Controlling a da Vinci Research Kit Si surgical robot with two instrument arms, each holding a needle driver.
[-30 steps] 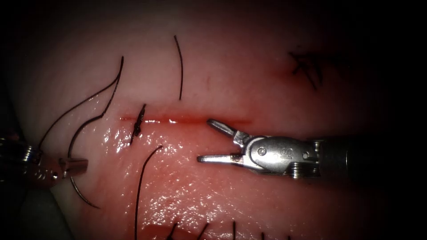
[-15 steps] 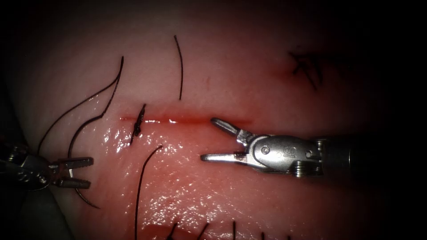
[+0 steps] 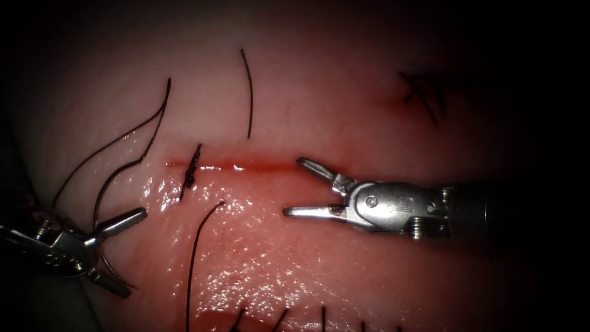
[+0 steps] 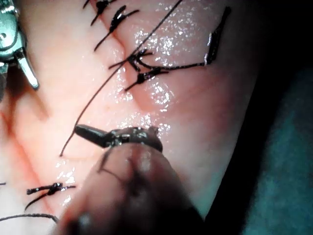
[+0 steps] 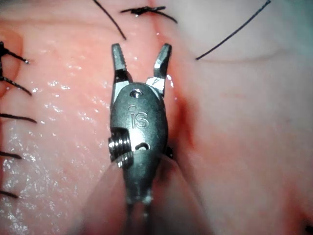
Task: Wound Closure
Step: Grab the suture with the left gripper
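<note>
The cut (image 3: 246,166) runs across the tissue (image 3: 344,104), with one knotted stitch (image 3: 192,169) near its left end. The curved needle (image 3: 100,195) lies loose on the tissue beyond the cut's left end, trailing dark thread (image 3: 161,117). My left tool (image 3: 134,253) stands there with jaws wide open astride the needle's lower curve, holding nothing. My right tool (image 3: 294,187) hovers over the right half of the cut, open and empty; the right wrist view shows its spread jaws (image 5: 141,51) beside the red-stained cut (image 5: 182,120).
Cut thread ends lie above (image 3: 249,92) and below (image 3: 195,258) the cut. An older stitched spot (image 3: 424,92) sits at the far right. A row of finished stitches (image 3: 279,320) lines the near edge. The left wrist view shows knots (image 4: 139,66).
My left tool, shut on the needle a second ago, has opened wide and let it go. The right tool has drifted slightly to the right, still open.
</note>
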